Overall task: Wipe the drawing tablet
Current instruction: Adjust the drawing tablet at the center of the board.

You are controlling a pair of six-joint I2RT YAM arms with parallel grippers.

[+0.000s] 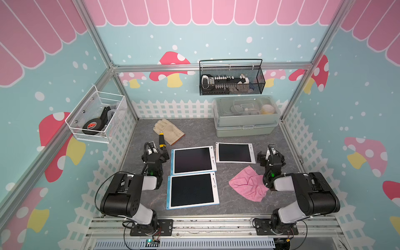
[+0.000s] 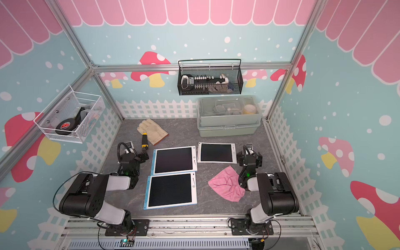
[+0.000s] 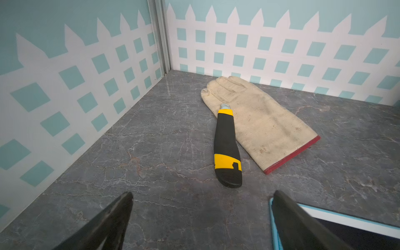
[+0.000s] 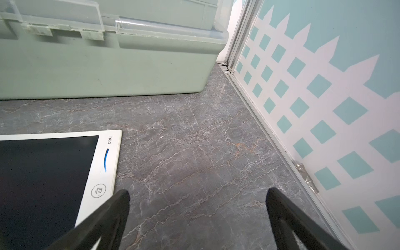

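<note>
Nothing in hand yet, folks. The left claw (image 3: 202, 194) hangs low over the grey counter (image 3: 151, 151), jaws wide apart and empty. The right claw (image 4: 197, 191) is also spread wide and holds nothing.

Three tablets lie flat mid-counter in both top views. The far blue-edged tablet (image 1: 192, 160) and the near blue-edged tablet (image 1: 191, 190) sit edge to edge. The white-framed tablet (image 1: 234, 152) is just beside the right claw. Which one is due for wiping I can't tell; all three screens look dark.

The pink cloth (image 1: 249, 184) lies crumpled on the counter close to the right arm, apart from the tablets.

That cloth looks soft, limp and light, so it should bunch wherever it's pinched. My pick is a raised fold near its middle, so enough fabric trails under the claw to cover glass.

The tablets look thin, stiff and light, and nothing pins them down, so a firm stroke could skate one across the counter. If one needs steadying, press on the frame and keep off the dark screen, which may mark.

The glove (image 3: 255, 116) and the utility knife (image 3: 227, 147) lie ahead of the left claw, best left alone.
</note>
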